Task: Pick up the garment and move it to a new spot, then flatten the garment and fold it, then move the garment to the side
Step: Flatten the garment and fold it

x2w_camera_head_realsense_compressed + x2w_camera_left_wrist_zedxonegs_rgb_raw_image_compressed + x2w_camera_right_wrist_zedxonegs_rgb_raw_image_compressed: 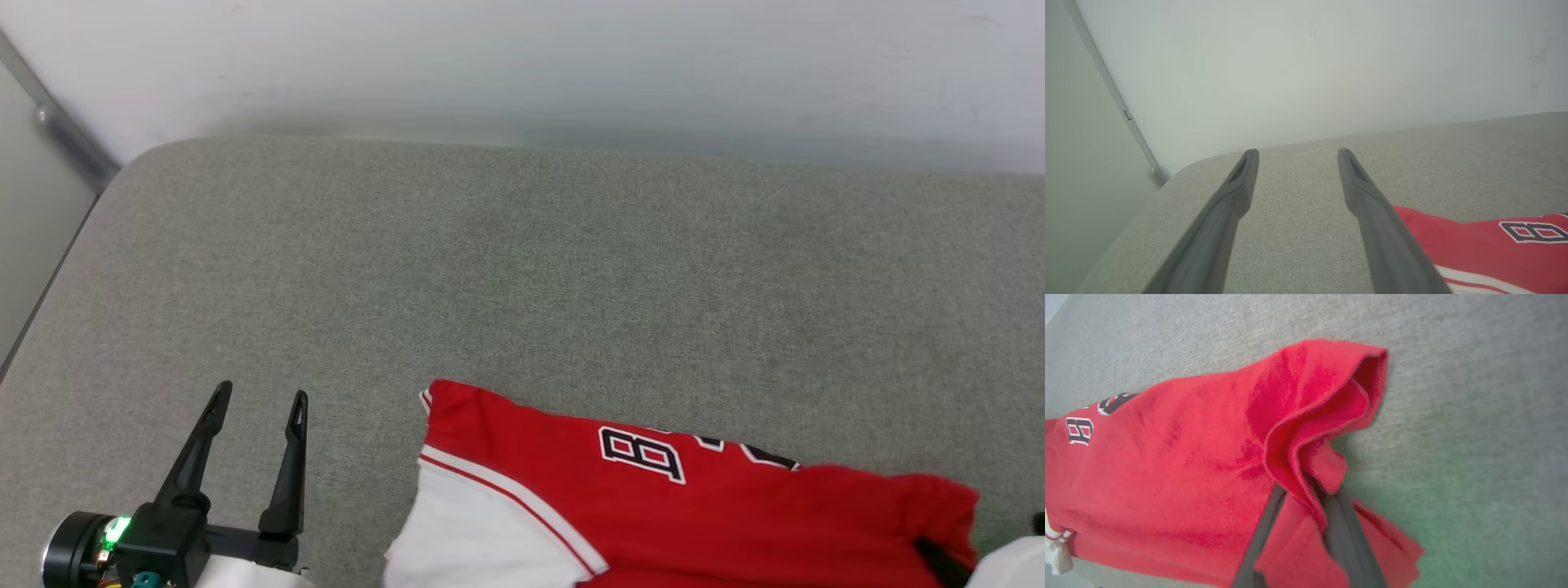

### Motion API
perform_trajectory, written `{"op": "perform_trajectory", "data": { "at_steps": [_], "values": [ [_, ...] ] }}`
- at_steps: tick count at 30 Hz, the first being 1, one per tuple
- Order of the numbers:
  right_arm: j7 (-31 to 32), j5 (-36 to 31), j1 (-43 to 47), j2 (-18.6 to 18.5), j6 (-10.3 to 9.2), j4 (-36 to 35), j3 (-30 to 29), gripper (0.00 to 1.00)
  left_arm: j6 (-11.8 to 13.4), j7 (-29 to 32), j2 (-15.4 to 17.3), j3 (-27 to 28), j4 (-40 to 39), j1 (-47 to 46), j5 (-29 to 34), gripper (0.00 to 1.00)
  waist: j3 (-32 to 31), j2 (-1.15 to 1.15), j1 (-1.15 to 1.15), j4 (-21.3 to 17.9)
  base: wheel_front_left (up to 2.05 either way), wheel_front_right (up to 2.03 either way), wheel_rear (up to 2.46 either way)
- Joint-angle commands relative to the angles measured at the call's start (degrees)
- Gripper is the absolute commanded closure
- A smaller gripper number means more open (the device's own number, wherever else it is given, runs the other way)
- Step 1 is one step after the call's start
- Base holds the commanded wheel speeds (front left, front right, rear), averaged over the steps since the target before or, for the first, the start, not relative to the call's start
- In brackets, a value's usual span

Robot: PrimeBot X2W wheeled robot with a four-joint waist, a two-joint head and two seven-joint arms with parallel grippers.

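L gripper (260, 397): fingers spread, empty, over grey mat (522, 269), just left of shirt (694, 506). Shirt at near edge, centre to right; soft, light, limp, prob. sags & bunches. R gripper (1306, 494): pinching bunched red edge at right end. Best hold: corners, both sides.

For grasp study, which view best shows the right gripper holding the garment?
Right wrist view: the right gripper pinches a bunched fold of the garment. Head view catches one dark finger; left wrist view, a numbered corner.
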Motion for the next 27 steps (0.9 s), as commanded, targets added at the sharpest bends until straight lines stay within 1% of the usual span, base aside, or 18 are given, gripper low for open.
{"op": "perform_trajectory", "data": {
  "at_steps": [1, 2, 3, 4, 8, 11, 14, 18, 21, 24, 27],
  "values": [
    [-0.48, -0.86, -0.23, -1.33, -0.18, 1.03, -1.46, 1.00, -0.10, -0.12, -0.30, 0.19, -0.38, 0.08, 0.22, 0.00, -0.02, 0.00, -0.01, -0.07, 0.00, 0.00, 0.00],
    [-1.37, -2.26, -0.77, -2.43, -0.18, 1.53, -3.73, 1.00, -0.42, -0.12, -0.82, 0.47, -0.65, 0.03, 0.44, 0.00, -0.05, 0.00, -0.01, -0.15, 0.00, 0.00, 0.00],
    [-1.70, -3.09, -0.84, -2.95, -0.17, 1.68, -4.73, 1.00, -0.48, -0.12, -0.99, 0.59, -0.70, 0.08, 0.52, 0.00, -0.06, 0.00, -0.01, -0.17, 0.00, 0.00, 0.00],
    [-1.70, -3.09, -0.84, -2.95, -0.17, 1.68, -4.73, 1.00, -0.48, -0.12, -0.99, 0.59, -0.70, 0.08, 0.52, 0.00, -0.06, 0.00, -0.01, -0.17, 0.00, 0.00, 0.00],
    [-2.74, -6.37, -2.74, -4.41, -0.13, 2.17, -9.88, 1.00, -0.95, -0.12, -1.34, 1.20, -0.80, 0.37, 0.93, 0.00, -0.30, 0.00, -0.01, -0.31, 0.00, 0.00, 0.00],
    [-2.44, -7.99, -3.17, -4.46, -0.12, 1.54, -11.22, 1.00, -1.30, -0.12, -1.64, 1.58, -0.62, 0.59, 1.20, 0.00, -0.69, 0.00, -0.01, -0.33, 0.00, 0.00, 0.00],
    [-1.47, -8.81, -2.72, -3.70, -0.12, -0.95, -10.60, 1.00, -1.57, -0.12, -1.92, 1.84, -0.31, 1.00, 1.47, 0.00, -1.39, 0.00, -0.01, -0.46, 0.00, 0.00, 0.00],
    [1.36, -9.59, -0.95, -2.18, -0.11, -6.60, -8.14, 1.00, -1.95, -0.12, -2.25, 2.09, 0.00, 1.47, 1.72, 0.00, -2.42, 0.00, -0.01, -0.75, 0.00, 0.00, 0.00],
    [5.02, -9.63, 0.57, -0.75, -0.11, -11.86, -6.37, 1.00, -2.10, -0.12, -2.35, 2.30, 0.19, 1.76, 1.93, 0.00, -3.20, 0.00, -0.01, -0.95, 0.00, 0.00, 0.00],
    [10.10, -8.02, 2.39, 2.31, -0.10, -17.59, -4.21, 1.00, -2.21, -0.12, -2.53, 2.77, 0.44, 2.43, 1.95, 0.00, -3.77, 0.00, -0.01, -1.19, 0.00, 0.00, 0.00],
    [14.28, -7.72, 4.03, 4.50, -0.11, -22.94, -1.93, 1.00, -2.44, -0.12, -2.65, 2.76, 0.95, 2.68, 2.11, 0.00, -4.04, 0.00, -0.01, -1.19, 0.00, 0.00, 0.00]
  ]
}}
